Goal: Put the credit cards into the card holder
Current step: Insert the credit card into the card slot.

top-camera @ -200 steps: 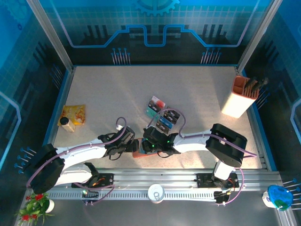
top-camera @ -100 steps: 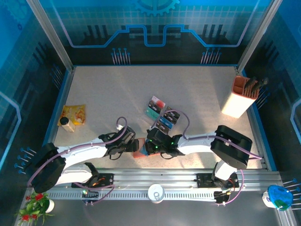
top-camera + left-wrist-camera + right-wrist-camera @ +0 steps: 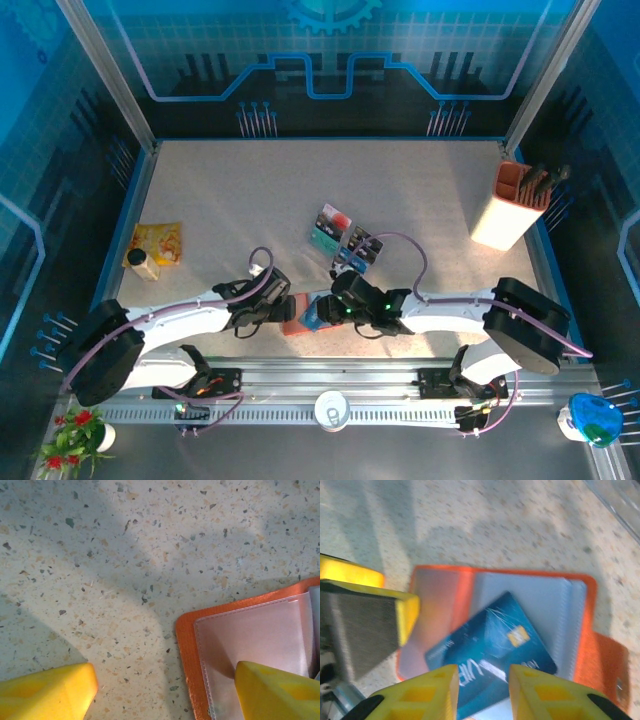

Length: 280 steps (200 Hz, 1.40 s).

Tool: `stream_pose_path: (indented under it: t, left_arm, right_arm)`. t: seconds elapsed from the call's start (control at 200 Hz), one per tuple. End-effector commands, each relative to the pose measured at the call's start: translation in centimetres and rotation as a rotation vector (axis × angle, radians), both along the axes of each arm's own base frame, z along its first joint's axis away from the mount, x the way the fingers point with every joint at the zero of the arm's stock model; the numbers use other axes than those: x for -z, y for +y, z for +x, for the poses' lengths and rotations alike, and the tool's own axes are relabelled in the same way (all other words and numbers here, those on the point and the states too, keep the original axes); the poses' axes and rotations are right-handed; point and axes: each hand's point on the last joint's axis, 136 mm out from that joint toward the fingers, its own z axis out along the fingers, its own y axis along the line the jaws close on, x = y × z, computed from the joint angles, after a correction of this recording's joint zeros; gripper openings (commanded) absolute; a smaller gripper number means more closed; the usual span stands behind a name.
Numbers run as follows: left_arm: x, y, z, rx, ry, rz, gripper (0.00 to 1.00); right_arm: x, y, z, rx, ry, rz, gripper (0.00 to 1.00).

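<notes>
On the speckled tabletop (image 3: 250, 200), near its front edge, the orange card holder (image 3: 592, 645) is laid open. A blue credit card (image 3: 490, 650) is rested aslant across its inner pockets, and other cards (image 3: 330, 226) are seen just behind. The left claw (image 3: 162, 685) is spread wide, one finger (image 3: 272, 690) over the holder's clear sleeve. The right claw (image 3: 482, 680) is held slightly apart above the blue card, clamped on nothing.

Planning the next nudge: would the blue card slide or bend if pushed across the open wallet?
Probably slides: the blue card lies askew on the card holder's glossy pocket. Likely stiff: it crosses the fold without sagging. The thin holder might shift too.
</notes>
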Motion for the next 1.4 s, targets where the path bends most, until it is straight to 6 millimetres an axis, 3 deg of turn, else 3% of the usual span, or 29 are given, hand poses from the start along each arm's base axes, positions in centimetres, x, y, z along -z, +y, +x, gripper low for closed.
stream_pose_path:
  t: [0.0, 0.28, 0.685, 0.815, 1.115, 1.396]
  left_arm:
    - [1.5, 0.0, -0.2, 0.021, 0.034, 0.016, 0.76]
    - [1.5, -0.5, 0.1, 0.033, 0.037, 0.013, 0.76]
    - [1.7, -0.4, 0.0, 0.03, 0.041, 0.013, 0.76]
    - [1.7, -0.4, -0.1, 0.033, 0.042, 0.01, 0.76]
    - [1.6, -0.5, -0.1, 0.034, 0.041, 0.006, 0.76]
    - [1.7, -0.5, -0.1, 0.033, 0.044, 0.005, 0.76]
  right_arm:
    - [0.2, -0.9, 0.1, 0.07, 0.017, 0.031, 0.36]
    - [1.0, -1.8, -0.1, 0.125, 0.039, 0.063, 0.38]
    - [1.2, 0.0, 0.7, 0.136, 0.063, 0.164, 0.38]
    - [1.4, 0.2, 1.0, 0.148, 0.076, 0.202, 0.36]
    - [1.8, 0.3, 1.4, 0.165, 0.108, 0.257, 0.19]
    - [1.9, 0.9, 1.9, 0.166, 0.124, 0.335, 0.22]
